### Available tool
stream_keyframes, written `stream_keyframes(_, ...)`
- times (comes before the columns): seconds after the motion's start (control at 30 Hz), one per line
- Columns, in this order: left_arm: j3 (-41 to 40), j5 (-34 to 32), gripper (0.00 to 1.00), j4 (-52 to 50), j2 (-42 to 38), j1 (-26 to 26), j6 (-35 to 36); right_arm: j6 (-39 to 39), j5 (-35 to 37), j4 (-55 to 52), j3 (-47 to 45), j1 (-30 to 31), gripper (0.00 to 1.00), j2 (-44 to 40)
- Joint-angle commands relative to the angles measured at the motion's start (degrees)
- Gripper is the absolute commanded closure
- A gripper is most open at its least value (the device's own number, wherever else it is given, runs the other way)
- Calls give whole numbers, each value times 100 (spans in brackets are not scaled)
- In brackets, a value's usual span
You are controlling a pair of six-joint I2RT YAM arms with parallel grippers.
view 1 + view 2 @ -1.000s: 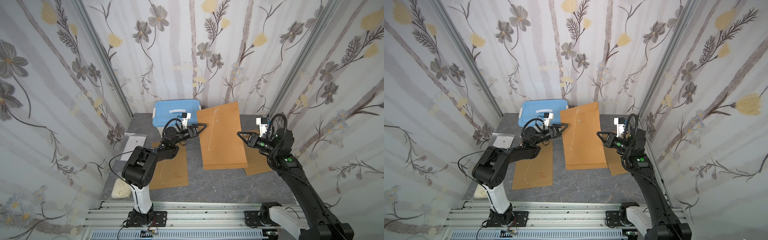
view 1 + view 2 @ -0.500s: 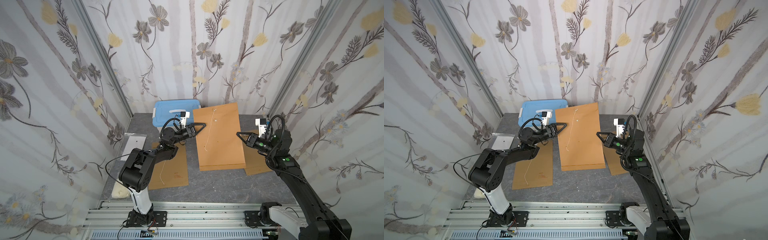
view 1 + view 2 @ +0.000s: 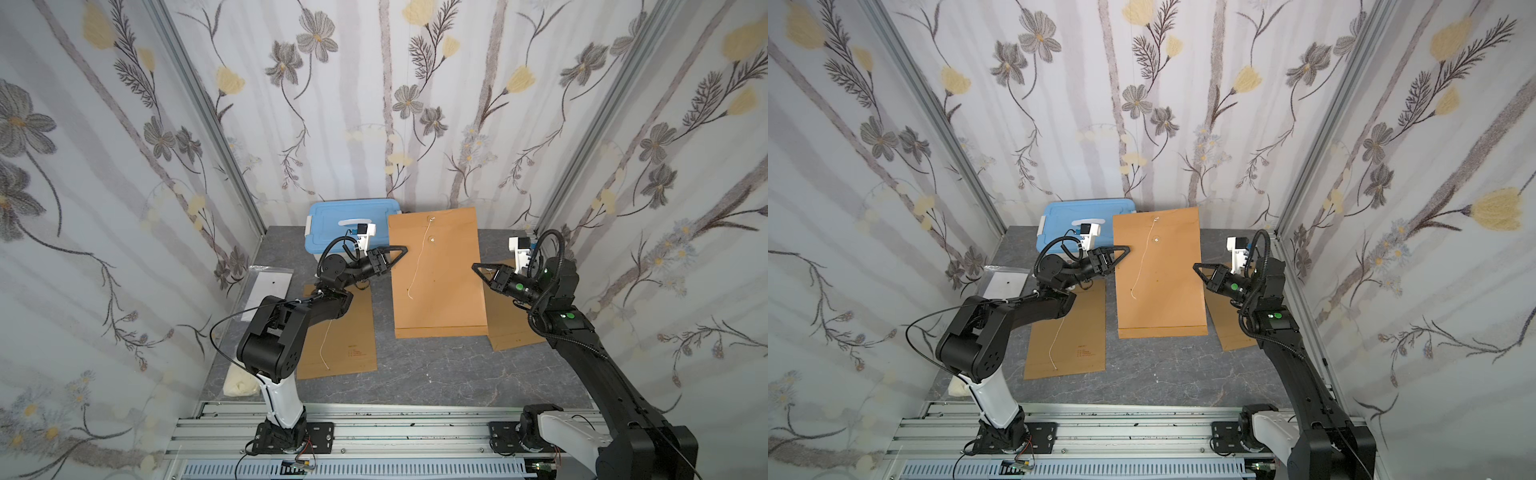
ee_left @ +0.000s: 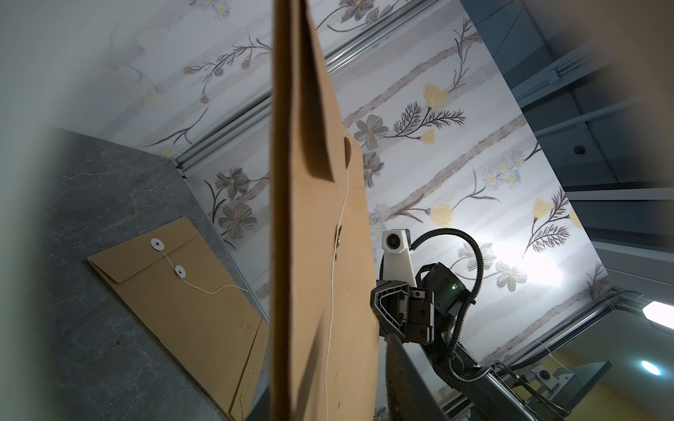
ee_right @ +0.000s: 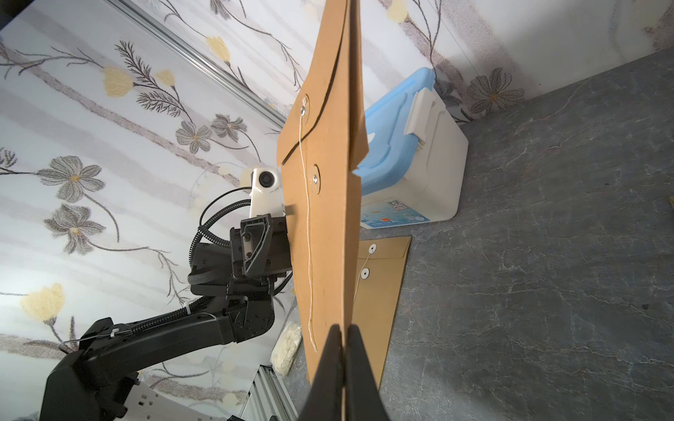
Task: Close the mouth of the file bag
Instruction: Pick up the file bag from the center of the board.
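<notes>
1. Task item. The file bag (image 3: 440,291) is held clear of the desk (image 3: 436,374), above its centre. Its button face is turned toward the camera in both top views. Its mouth end points to the rear edge and its bottom fold to the front edge.

2. Closure. The flap (image 5: 321,69) is folded down over the mouth with a slight gap along its edge. The string (image 3: 417,266) is fixed at the upper button (image 3: 432,218). It hangs loose past the lower button (image 3: 433,239) and is not wound around it.

3. Right gripper (image 5: 343,330). The fingers are pressed together on the bag's right edge, as the right wrist view shows.

4. Left gripper (image 3: 401,250). The tips meet the bag's left edge, about level with the lower button. The jaws straddle that edge. The views do not show whether they clamp it.

5. Other items.
- A storage box (image 3: 345,216) with a blue lid stands at the rear edge, left of centre.
- A second file bag (image 3: 349,340) lies flat toward the front-left corner, partly under the left arm.
- A third file bag (image 3: 515,332) lies flat near the right edge.
- A plastic sleeve (image 3: 270,286) lies at the left edge.
</notes>
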Motion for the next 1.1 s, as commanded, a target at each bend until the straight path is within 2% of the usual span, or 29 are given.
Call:
stream_keyframes(0.0,81,96,73,292,46,-28,-155,29,0,351,-7,30,100,39)
stream_keyframes(0.1,77,89,76,303,63,-27,-175,13,40,355,-32,39,100,26)
stream_keyframes(0.2,68,95,86,282,65,-29,-186,6,41,342,-34,33,100,37)
stream_keyframes(0.33,75,90,89,228,65,-37,-180,-5,40,350,-68,35,100,31)
stream_keyframes(0.47,112,99,100,155,75,-44,-165,-36,32,328,-103,33,100,43)
stream_keyframes(0.67,215,149,100,79,90,-74,-198,-83,82,269,-139,28,100,30)
stream_keyframes(0.7,225,164,100,83,85,-81,-207,-85,80,248,-139,24,94,34)
stream_keyframes(0.73,247,159,100,92,83,-83,-223,-106,86,233,-139,23,83,26)
stream_keyframes(0.8,283,161,100,131,78,-87,-274,-112,183,208,-168,-7,48,-4)
stream_keyframes(0.9,365,168,100,327,117,-92,-488,-145,238,245,-161,-113,28,-39)
stream_keyframes(1.07,525,307,100,382,124,-136,-696,-309,-156,583,57,-336,24,153)
